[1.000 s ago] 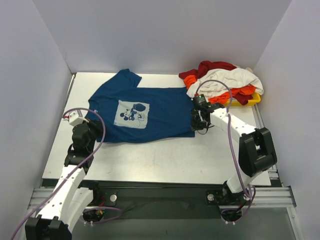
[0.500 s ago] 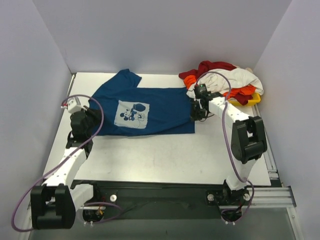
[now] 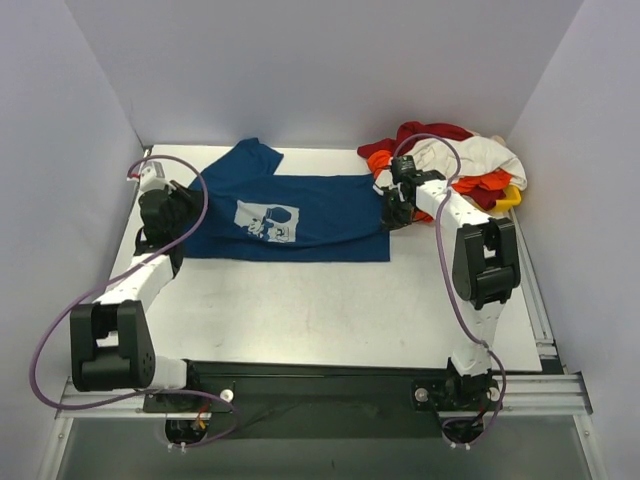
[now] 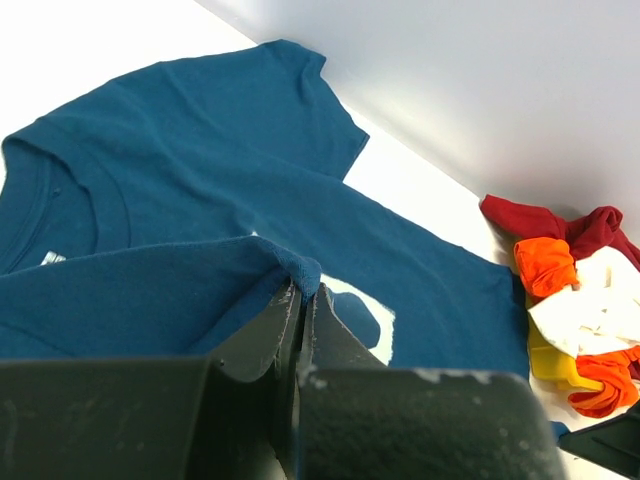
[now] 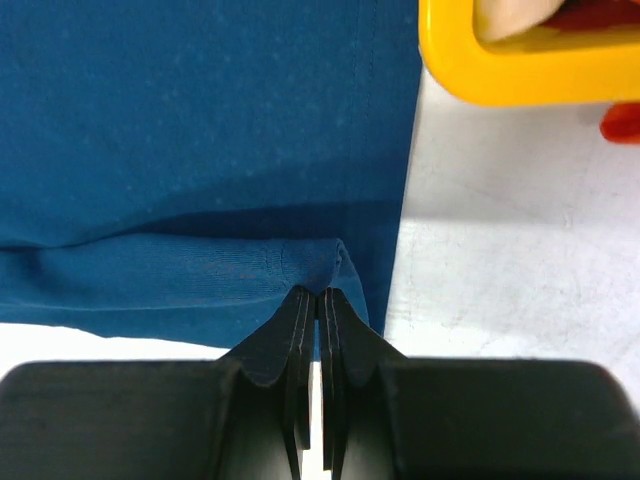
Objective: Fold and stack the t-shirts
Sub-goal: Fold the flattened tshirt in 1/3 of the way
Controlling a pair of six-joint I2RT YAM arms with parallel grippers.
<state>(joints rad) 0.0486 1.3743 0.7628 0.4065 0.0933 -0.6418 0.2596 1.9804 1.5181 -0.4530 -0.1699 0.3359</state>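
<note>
1. Over the last second both arms have swung away from the near edge. They have carried the near hem of the blue shirt point(image 3: 300, 205) toward the back wall, so it now looks shallower front to back.
2. The left claw point(image 4: 301, 292) is clamped on a pinch of blue cloth at the shirt's left side. The right claw point(image 5: 319, 296) is clamped on the hem corner at the right side, near the yellow tray point(image 5: 500, 70).
3. This looks like the first fold, with the near strip being laid over the shirt's middle. The next move calls for both claws to travel evenly, keep the hem taut, and let go only once it lies across the shirt's middle.
4. The blue shirt lies on the far left of the bench point(image 3: 330, 300), with one sleeve toward the wall. Its pale print point(image 3: 268, 220) is partly hidden by the lifted edge. The cloth is mostly smooth and puckers at each pinch.
5. The other shirts point(image 3: 450, 160), red, orange and white, sit in an unfolded heap on the tray at the far right.
</note>
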